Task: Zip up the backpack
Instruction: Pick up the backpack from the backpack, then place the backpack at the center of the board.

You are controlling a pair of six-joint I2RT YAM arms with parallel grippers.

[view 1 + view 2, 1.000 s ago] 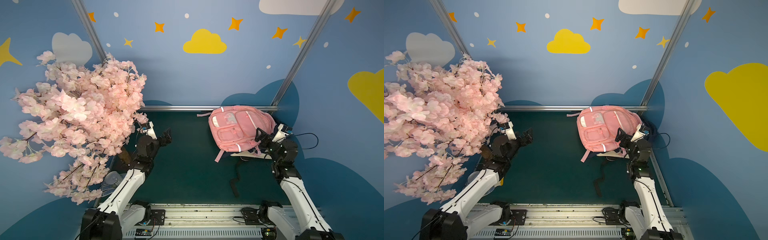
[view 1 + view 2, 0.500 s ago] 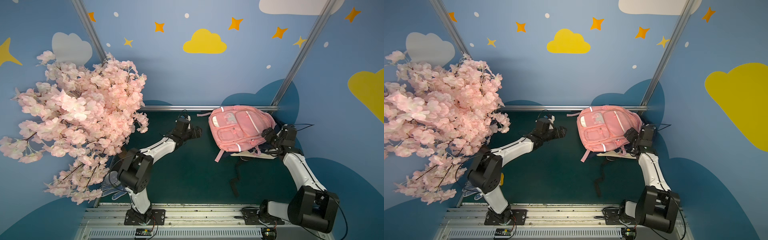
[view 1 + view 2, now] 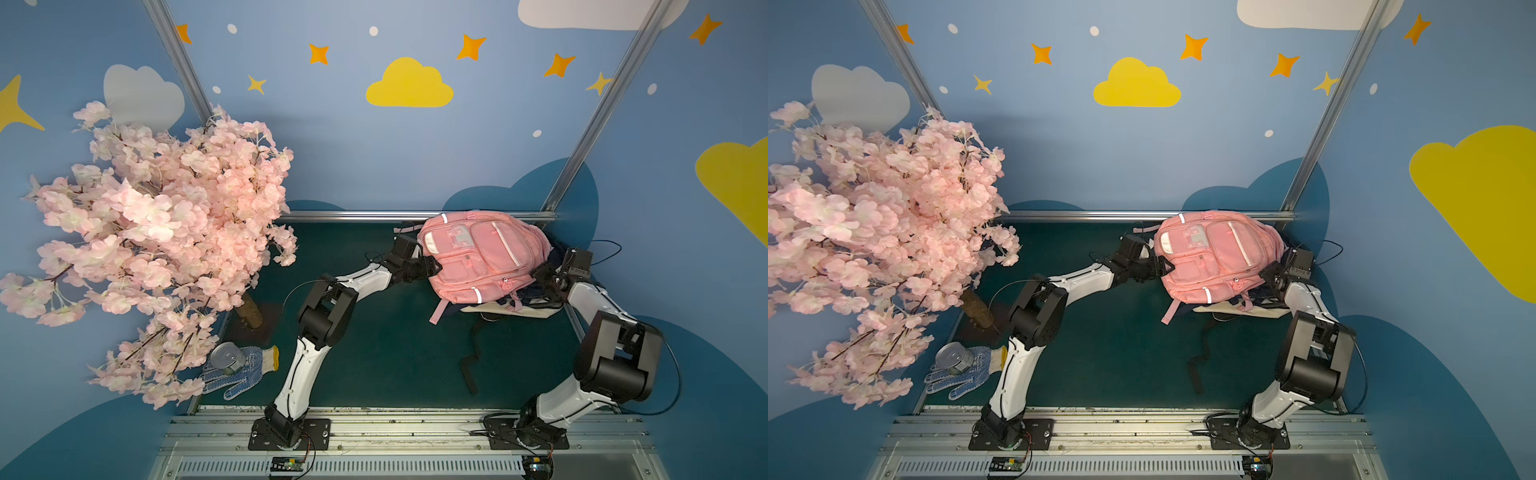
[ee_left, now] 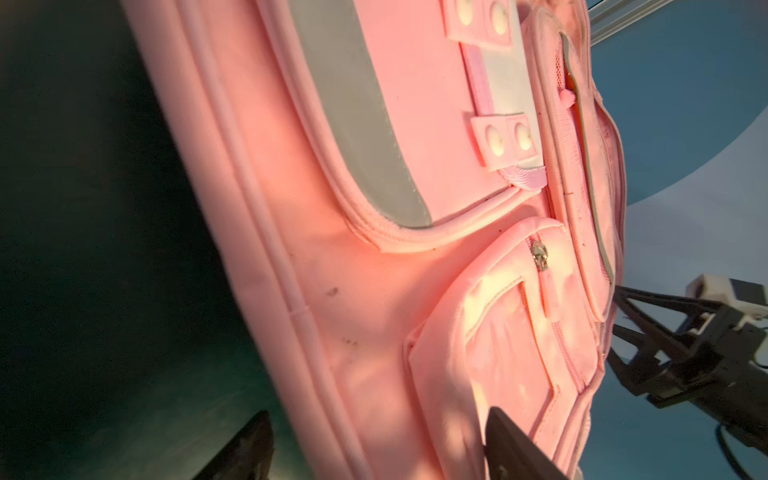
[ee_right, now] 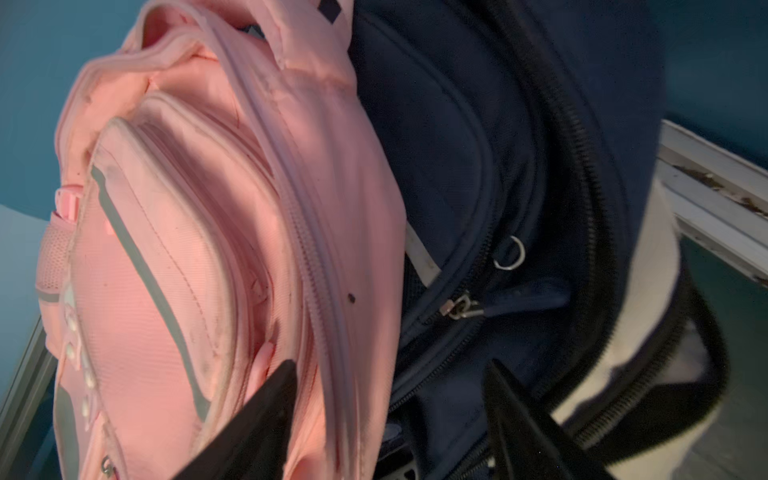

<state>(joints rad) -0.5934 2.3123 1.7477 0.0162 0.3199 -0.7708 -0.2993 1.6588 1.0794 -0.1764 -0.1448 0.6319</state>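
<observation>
The white-and-black left arm (image 3: 299, 374) rises from its base, bends sharply at its black elbow and reaches forward and inward. Its black two-fingered left hand (image 3: 428, 266) has the fingers (image 4: 511, 444) spread apart. The white-and-black right arm (image 3: 590, 295) folds at its elbow and stretches forward. The black right hand (image 3: 540, 276) points inward toward the left one, its fingers (image 5: 523, 424) likewise parted.

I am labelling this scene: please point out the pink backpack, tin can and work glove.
pink backpack (image 3: 478, 257): in a top view, front panel.
tin can (image 3: 225, 357): in a top view, shiny end.
work glove (image 3: 251, 370): in a top view, dotted palm area.
</observation>
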